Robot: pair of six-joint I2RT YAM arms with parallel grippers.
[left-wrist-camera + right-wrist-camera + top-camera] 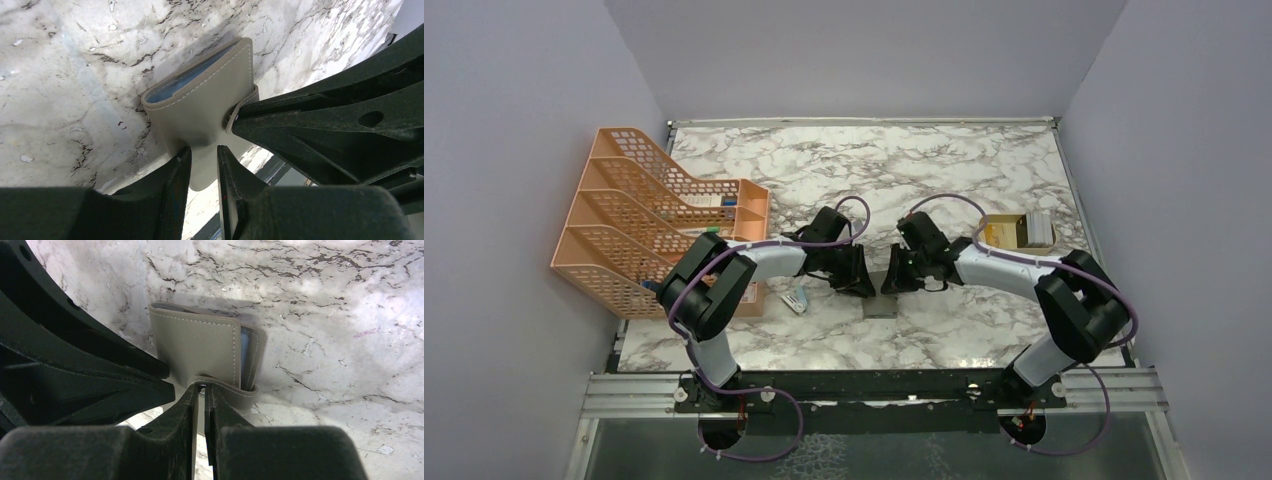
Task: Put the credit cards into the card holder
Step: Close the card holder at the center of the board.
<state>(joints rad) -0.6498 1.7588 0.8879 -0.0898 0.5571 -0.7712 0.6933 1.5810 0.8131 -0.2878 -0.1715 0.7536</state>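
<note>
The card holder (200,100) is a grey folded wallet with blue lining showing at its edge, lying on the marble at the table's middle (880,303). My left gripper (204,150) is part shut, with both fingertips on its upper face. My right gripper (202,387) is pinched on the wallet's snap tab (225,387), which still wraps round the closed card holder (200,345). In the top view the left gripper (861,278) and the right gripper (892,280) meet tip to tip over it. I cannot make out the credit cards in any view.
An orange mesh file rack (639,215) stands at the left edge. A small brown box (749,296) and a small blue-white item (796,299) lie by the left arm. A shallow tan tray (1004,232) with a pale stack sits behind the right arm.
</note>
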